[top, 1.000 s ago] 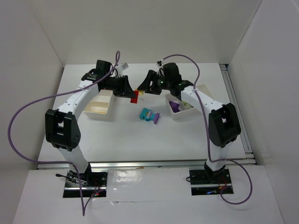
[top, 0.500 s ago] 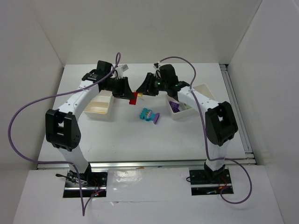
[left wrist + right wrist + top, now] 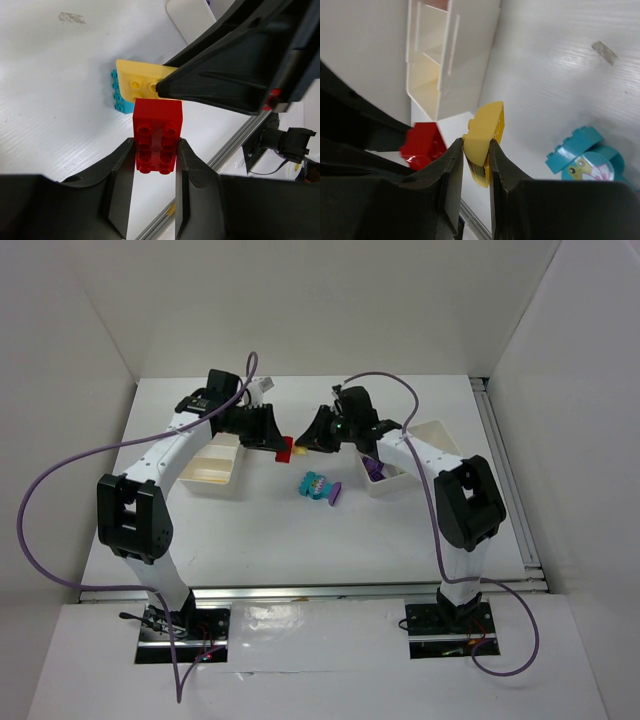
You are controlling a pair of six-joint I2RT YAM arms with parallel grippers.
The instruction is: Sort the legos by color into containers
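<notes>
White walls (image 3: 90,330) closed the white table (image 3: 260,530) in on the left, far and right sides. A metal rail (image 3: 320,589) ran along its near edge, and a broad bare stretch of tabletop lay between that rail and the work. On the left side, the left tray (image 3: 215,465) sat well in from the table's left edge, its long side pointing away from the arm bases. Just right of it, the left gripper (image 3: 155,150) had its fingers closed narrowly on the near end of a red brick (image 3: 157,127), studs facing the wrist camera. At the table's middle this brick met a yellow brick (image 3: 485,135), which the right gripper (image 3: 476,150) pinched between nearly closed fingers. The two bricks were just beside each other, though whether they touched could not be told. Nearer the bases than the grippers, a cyan brick (image 3: 572,145), a round cyan piece (image 3: 587,170) with a printed face and a purple brick (image 3: 335,494) lay clustered in open table, apart from both trays. Further right, the right tray (image 3: 440,430) lay at a slant, near the table's right edge, with purple bricks (image 3: 374,468) in the end compartment closest to the cluster.
</notes>
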